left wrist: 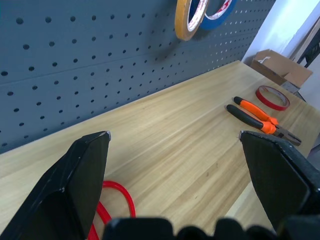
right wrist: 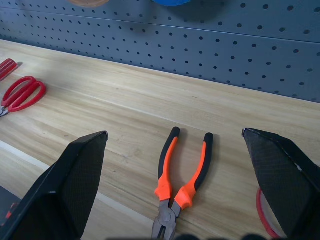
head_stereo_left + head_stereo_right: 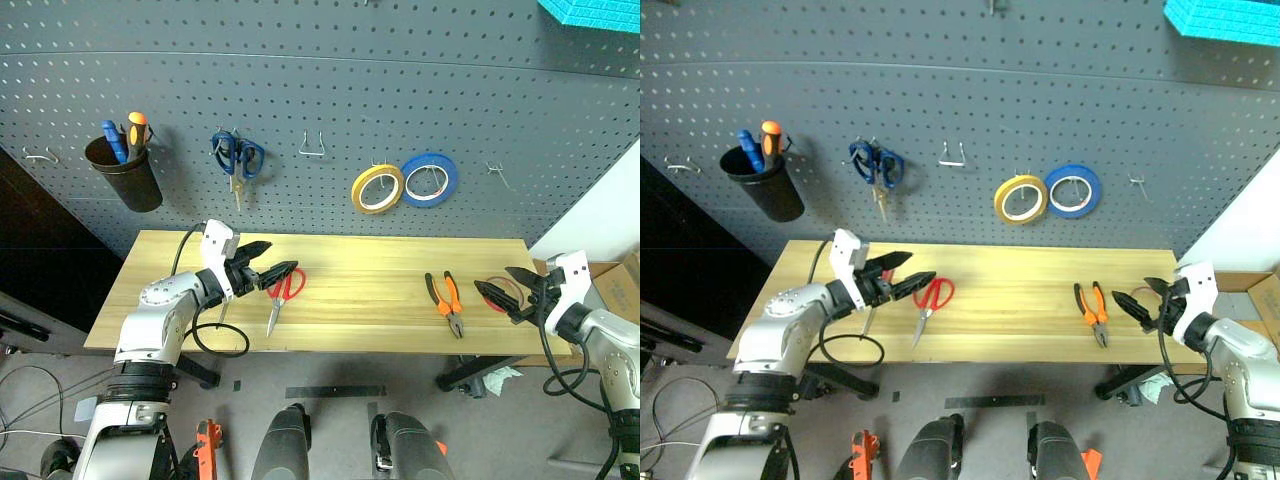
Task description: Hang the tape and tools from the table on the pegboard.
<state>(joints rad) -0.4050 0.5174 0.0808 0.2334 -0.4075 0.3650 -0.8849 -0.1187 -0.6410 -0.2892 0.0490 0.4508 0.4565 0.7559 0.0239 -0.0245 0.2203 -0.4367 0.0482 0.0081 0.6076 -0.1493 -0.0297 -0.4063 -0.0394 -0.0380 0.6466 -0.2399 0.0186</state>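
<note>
Left gripper [image 3: 272, 272] hovers over table [image 3: 360, 255], fingers spread wide, nothing held. Red-handled scissors [image 3: 281, 297] lie just beyond its tips, red loops nearest the claw, steel blades running away toward table's front edge, long axis roughly front-to-back w/ slight slant. Slim screwdriver [image 3: 870, 320] sits under the left claw, mostly hidden, only a thin shaft shows, handle hard to make out.

Right gripper [image 3: 507, 287] also wide apart, empty, at table's right end. Red tape ring [image 1: 272, 97] lies flat right at its fingertips, partly covered by them in head views. Pliers [image 2: 177, 186] lie just left of that claw, orange-black handles toward pegboard [image 3: 330, 90], jaws toward front edge, long axis front-to-back.

On pegboard: yellow roll [image 3: 377, 188], blue roll [image 3: 429, 179], blue scissors [image 3: 237, 156], black cup [image 3: 128, 174] w/ screwdrivers.
</note>
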